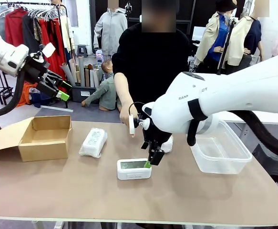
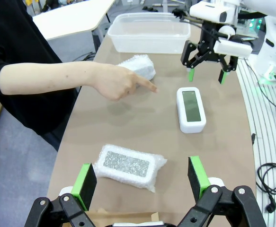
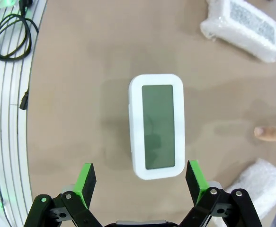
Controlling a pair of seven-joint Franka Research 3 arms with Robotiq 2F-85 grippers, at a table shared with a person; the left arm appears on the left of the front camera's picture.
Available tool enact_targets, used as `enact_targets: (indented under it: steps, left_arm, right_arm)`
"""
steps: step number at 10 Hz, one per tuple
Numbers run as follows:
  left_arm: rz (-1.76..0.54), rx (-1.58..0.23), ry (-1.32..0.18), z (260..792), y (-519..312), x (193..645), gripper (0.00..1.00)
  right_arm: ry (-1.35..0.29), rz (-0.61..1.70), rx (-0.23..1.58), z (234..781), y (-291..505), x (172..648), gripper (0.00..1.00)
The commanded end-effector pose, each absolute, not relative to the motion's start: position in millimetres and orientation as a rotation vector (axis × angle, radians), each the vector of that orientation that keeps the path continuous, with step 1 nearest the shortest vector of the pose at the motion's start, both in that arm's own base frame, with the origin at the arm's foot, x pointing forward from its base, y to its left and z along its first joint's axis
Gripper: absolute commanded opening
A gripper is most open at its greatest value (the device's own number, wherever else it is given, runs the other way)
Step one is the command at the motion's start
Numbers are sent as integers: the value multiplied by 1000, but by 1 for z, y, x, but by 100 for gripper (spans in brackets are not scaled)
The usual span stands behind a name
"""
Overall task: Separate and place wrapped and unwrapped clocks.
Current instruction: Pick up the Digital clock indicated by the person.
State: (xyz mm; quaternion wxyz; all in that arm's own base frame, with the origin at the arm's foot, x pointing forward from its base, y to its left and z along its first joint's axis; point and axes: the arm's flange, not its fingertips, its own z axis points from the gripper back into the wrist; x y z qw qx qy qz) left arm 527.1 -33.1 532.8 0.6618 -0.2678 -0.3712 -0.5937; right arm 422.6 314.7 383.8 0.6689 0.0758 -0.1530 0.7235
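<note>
The unwrapped clock (image 1: 134,168) (image 2: 191,109) (image 3: 156,125), white with a grey-green screen, lies face up near the table's middle. Directly over its right end hovers my right gripper (image 1: 150,162) (image 2: 206,75) (image 3: 140,176), open and pointing down, nothing between its fingers. A flat wrapped bundle (image 1: 94,141) (image 2: 128,165) (image 3: 242,26) lies left of the clock. The rounder wrapped bundle (image 1: 167,143) (image 2: 138,66) (image 3: 258,187) sits behind my right gripper, partly hidden. My left gripper (image 1: 57,90) (image 2: 142,182) hangs open high above the table's left side. The person's hand (image 1: 127,117) (image 2: 123,82) points a finger towards the clock.
An open cardboard box (image 1: 43,138) stands at the table's left end. A clear plastic container (image 1: 220,152) (image 2: 149,33) stands at the right. The person is at the far edge. Cables (image 3: 10,33) lie on a ribbed white surface beyond the table's near edge.
</note>
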Motion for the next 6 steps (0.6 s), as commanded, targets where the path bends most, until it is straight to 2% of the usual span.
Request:
enact_targets:
  steps: [1, 6]
  left_arm:
    - [-1342, -604, -842, 534, -32, 527, 100]
    - [-1342, -604, -842, 534, -32, 527, 100]
  right_arm:
    - [-348, 1618, 124, 377, 333, 438, 100]
    - [-285, 1658, 103, 346, 359, 448, 100]
